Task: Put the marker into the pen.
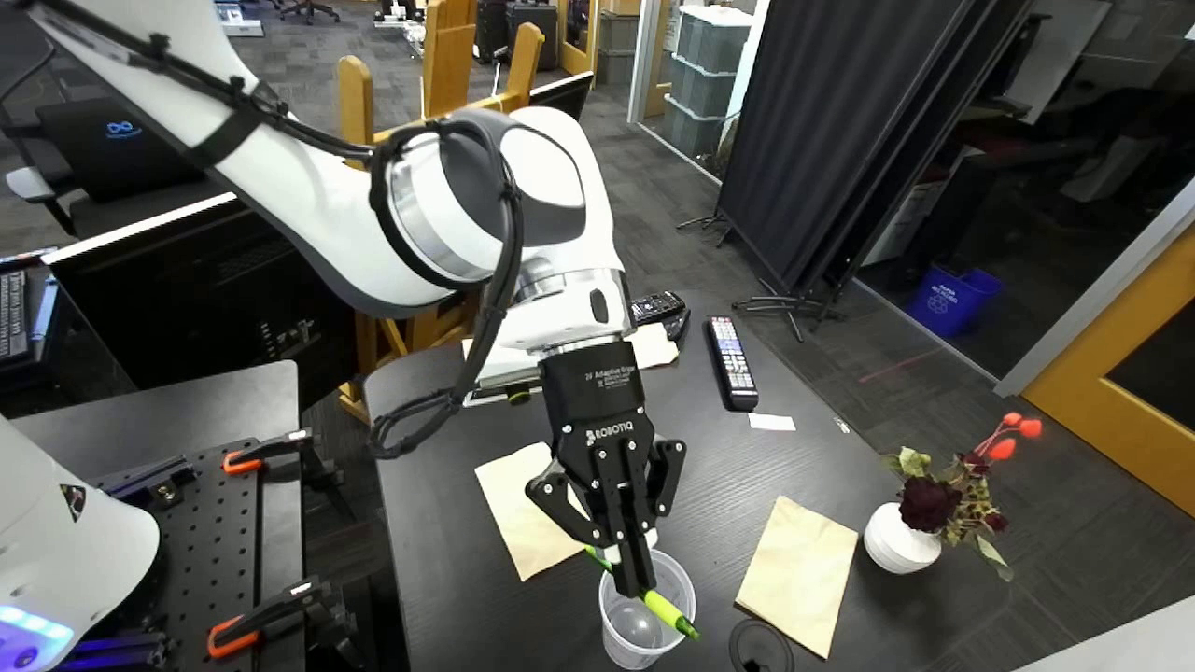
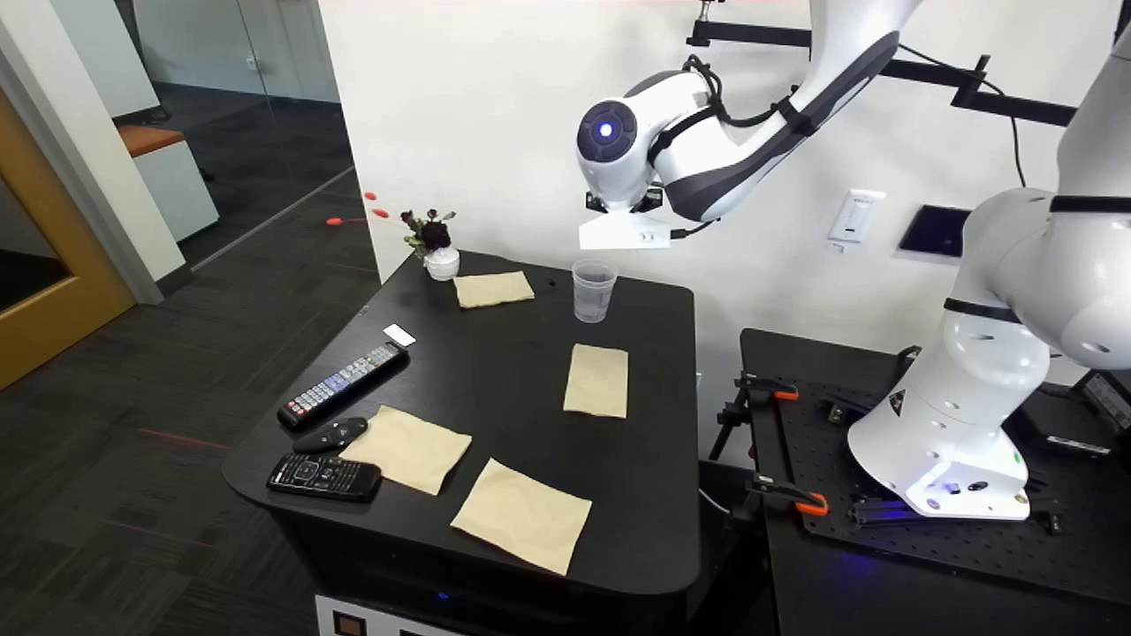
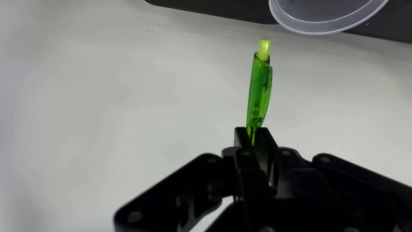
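Green marker: held in the air near the cup, seemingly above its rim and not yet in it; from an exterior view it is seen slanting across the cup's mouth, while in the wrist view its visible end is shown just short of the rim, apart.
Fingers: clenched on the marker, which is gripped crosswise, with an end left sticking out on either side.
Marker's step: judged to be the alignment ahead of insertion; the pick-up appears done, the drop is not.
Marker's next move: centring over the cup is called for, then a tilt by which one end is pointed down, then a lowering and a letting go (if left crosswise, it could well be caught on the rim).
Cup: stood upright on the counter, near the wall.
Tan sheets: one laid between the cup and the vase, another near the cup, two more well apart from it.
Vase: filled with flowers, set beyond that first sheet from the cup.
Long remote: placed well apart from the cup, beside a white card.
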You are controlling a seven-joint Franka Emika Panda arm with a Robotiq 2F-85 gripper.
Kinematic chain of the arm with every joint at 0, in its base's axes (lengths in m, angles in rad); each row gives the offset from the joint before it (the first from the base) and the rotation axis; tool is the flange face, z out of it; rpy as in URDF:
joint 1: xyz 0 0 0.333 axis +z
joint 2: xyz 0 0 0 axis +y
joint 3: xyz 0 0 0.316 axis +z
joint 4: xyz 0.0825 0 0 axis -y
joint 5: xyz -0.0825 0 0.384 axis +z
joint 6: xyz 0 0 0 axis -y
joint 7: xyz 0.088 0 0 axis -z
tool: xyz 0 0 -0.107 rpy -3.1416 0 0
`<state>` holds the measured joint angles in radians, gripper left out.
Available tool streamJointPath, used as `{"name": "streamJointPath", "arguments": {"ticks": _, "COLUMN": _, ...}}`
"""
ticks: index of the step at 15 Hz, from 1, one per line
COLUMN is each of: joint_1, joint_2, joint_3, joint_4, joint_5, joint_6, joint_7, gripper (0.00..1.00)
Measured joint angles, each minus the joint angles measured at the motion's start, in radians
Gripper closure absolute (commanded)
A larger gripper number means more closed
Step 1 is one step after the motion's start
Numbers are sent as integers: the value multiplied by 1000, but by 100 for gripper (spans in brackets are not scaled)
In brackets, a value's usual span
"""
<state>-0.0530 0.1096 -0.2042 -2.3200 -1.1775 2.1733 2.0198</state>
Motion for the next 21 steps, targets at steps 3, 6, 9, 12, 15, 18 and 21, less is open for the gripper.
{"name": "streamJointPath", "arguments": {"ticks": 3, "joint_1": -5, "joint_2": 68, "joint_3": 2, "joint_4": 10, "joint_5": -133, "joint_6": 0, "joint_7": 139, "gripper": 97}}
{"name": "streamJointPath", "arguments": {"ticks": 6, "joint_1": -7, "joint_2": 145, "joint_3": 8, "joint_4": 34, "joint_5": -236, "joint_6": 0, "joint_7": 302, "gripper": 97}}
{"name": "streamJointPath", "arguments": {"ticks": 9, "joint_1": -10, "joint_2": 209, "joint_3": 16, "joint_4": 59, "joint_5": -294, "joint_6": 0, "joint_7": 418, "gripper": 97}}
{"name": "streamJointPath", "arguments": {"ticks": 12, "joint_1": -17, "joint_2": 248, "joint_3": 31, "joint_4": 78, "joint_5": -311, "joint_6": -2, "joint_7": 473, "gripper": 97}}
{"name": "streamJointPath", "arguments": {"ticks": 15, "joint_1": -20, "joint_2": 271, "joint_3": 43, "joint_4": 86, "joint_5": -318, "joint_6": -6, "joint_7": 499, "gripper": 97}}
{"name": "streamJointPath", "arguments": {"ticks": 18, "joint_1": -20, "joint_2": 286, "joint_3": 58, "joint_4": 86, "joint_5": -349, "joint_6": -19, "joint_7": 532, "gripper": 97}}
{"name": "streamJointPath", "arguments": {"ticks": 21, "joint_1": -18, "joint_2": 295, "joint_3": 76, "joint_4": 86, "joint_5": -393, "joint_6": -45, "joint_7": 563, "gripper": 97}}
